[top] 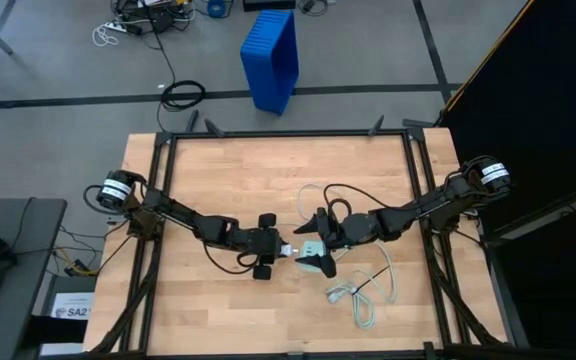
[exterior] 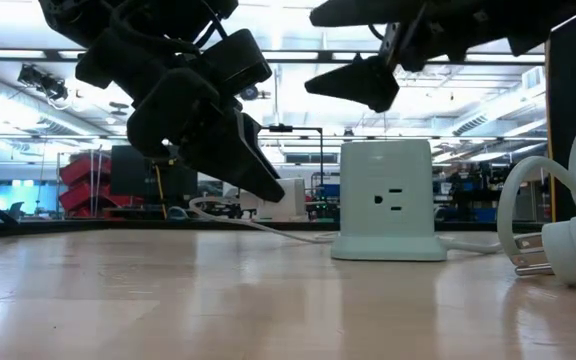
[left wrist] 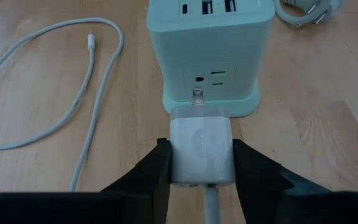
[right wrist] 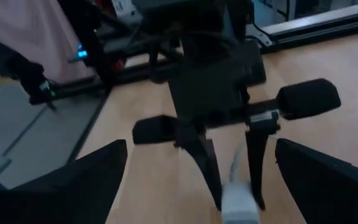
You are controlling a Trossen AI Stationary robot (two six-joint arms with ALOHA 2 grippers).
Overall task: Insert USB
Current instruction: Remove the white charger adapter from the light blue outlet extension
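Note:
My left gripper (left wrist: 202,163) is shut on a white square adapter plug (left wrist: 201,144), also seen from above (top: 286,248). Its metal prong (left wrist: 197,96) points at the side outlet of the pale green-white charger block (left wrist: 210,56), which stands upright on its base (exterior: 386,245). Whether the prong touches, I cannot tell. The thin white USB cable (left wrist: 98,93) lies looped on the table, its small plug end (left wrist: 91,42) free beside the block. My right gripper (top: 322,240) hovers open above the block, holding nothing. My left gripper pinches the adapter plug's two flat sides (left wrist: 178,155) between its two fingers (left wrist: 151,174). The fingers slant down from the table's left, along the plug's axis. The plug sits level just above the table, prong forward, and a white cord (left wrist: 210,202) leaves its rear between the fingers.
A thicker bundled white cord with a grey plug (top: 353,290) lies on the table to the near right of the block; it also shows in the low view (exterior: 558,245). A black frame (top: 288,133) borders the wooden table. A blue bin (top: 271,58) stands beyond the far edge.

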